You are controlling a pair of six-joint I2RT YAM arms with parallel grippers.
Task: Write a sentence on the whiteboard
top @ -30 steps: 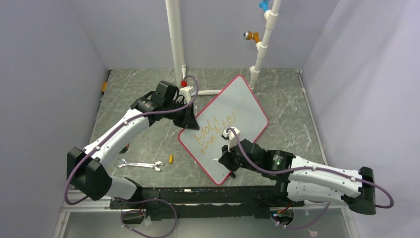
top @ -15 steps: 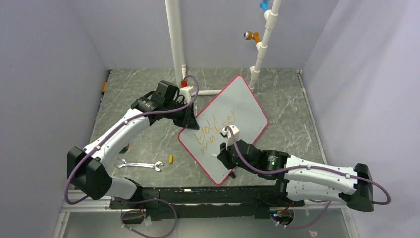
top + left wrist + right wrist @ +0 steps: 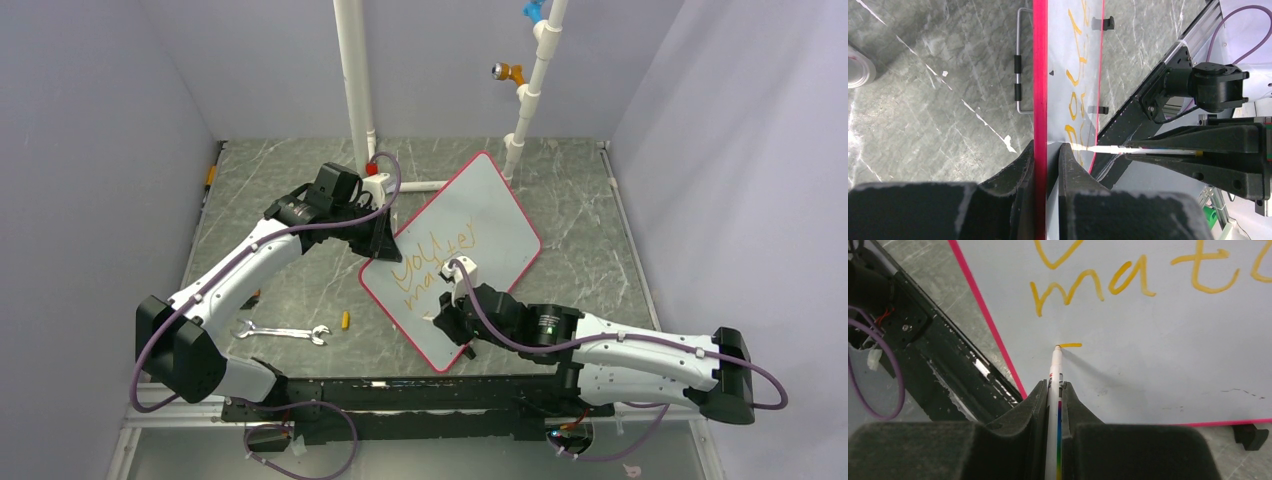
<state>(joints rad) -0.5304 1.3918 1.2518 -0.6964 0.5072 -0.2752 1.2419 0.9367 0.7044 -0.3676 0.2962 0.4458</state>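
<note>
Whiteboard [image 3: 492, 200], a large flat pale grey-white board with a thin red rim and rounded corners, is seen tilted above the grey marbled tabletop [image 3: 260, 190] between the two arms. An orange-yellow handwritten sentence [image 3: 430, 262], roughly "You matter" in two slanted lines, is placed on the board's near-left half. A short orange dash [image 3: 1071, 345] is begun beneath it.

The board's red rim is clamped by the left gripper [image 3: 1047, 150] at the left corner, jaws nearly closed, one finger on each face. A slim white marker with a rainbow stripe [image 3: 1055, 370] is pinched by the nearly closed right gripper [image 3: 1054, 387], tip touching the dash's left end.

Likely risks:
- The third line is started close to the near-left rim, so the tip could be run off the board.
- The thin marker could be twisted or pushed back in the jaws if pressed too hard, leaving skipped strokes.
- The board could be pivoted about the single corner clamp by sideways drag, warping the letters.
- Wet lettering could be smeared if the wrist is swept across it.
</note>
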